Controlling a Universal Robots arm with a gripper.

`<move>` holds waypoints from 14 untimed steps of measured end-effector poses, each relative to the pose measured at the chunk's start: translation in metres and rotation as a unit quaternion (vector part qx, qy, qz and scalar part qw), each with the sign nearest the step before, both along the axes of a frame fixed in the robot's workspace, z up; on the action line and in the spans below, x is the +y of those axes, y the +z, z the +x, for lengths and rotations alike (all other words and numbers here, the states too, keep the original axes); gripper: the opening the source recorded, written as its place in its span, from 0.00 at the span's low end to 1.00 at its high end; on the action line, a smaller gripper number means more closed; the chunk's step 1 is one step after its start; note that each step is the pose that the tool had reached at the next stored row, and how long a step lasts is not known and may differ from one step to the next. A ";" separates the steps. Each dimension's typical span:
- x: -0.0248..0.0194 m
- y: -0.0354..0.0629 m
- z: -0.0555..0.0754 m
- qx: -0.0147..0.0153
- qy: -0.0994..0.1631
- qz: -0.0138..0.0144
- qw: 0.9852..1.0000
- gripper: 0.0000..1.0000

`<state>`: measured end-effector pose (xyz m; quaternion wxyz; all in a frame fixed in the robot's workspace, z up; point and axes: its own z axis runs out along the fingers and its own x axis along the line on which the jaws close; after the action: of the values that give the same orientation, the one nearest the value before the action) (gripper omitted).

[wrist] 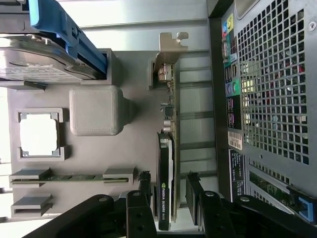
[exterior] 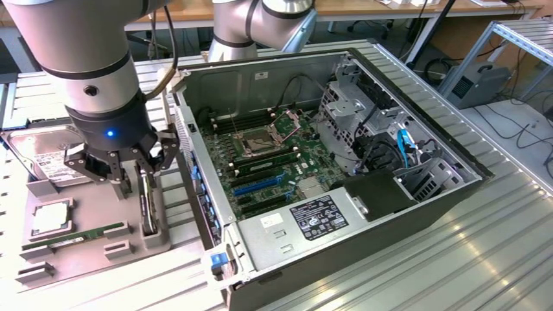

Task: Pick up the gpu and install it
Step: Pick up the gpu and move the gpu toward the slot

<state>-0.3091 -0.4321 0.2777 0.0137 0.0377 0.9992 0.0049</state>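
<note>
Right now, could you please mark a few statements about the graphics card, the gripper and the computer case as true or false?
1. The graphics card stands on edge in the grey holder. True.
2. The gripper is clamped shut on the card. False: it is open, with one finger on each side of the card and a gap at both.
3. The card is already seated on the motherboard. False: it is in the holder, outside the computer case.
4. The computer case lies open, with the motherboard showing. True.
5. A memory stick lies in the same holder. True.
</note>
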 end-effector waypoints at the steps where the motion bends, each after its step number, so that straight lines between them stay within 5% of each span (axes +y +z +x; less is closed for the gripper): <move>1: 0.0012 -0.0009 0.000 0.000 0.000 0.000 1.000 0.42; 14: 0.0098 -0.0104 0.000 0.000 0.000 -0.001 1.000 0.42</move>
<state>-0.3091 -0.4224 0.2673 0.0137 0.0376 0.9992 0.0043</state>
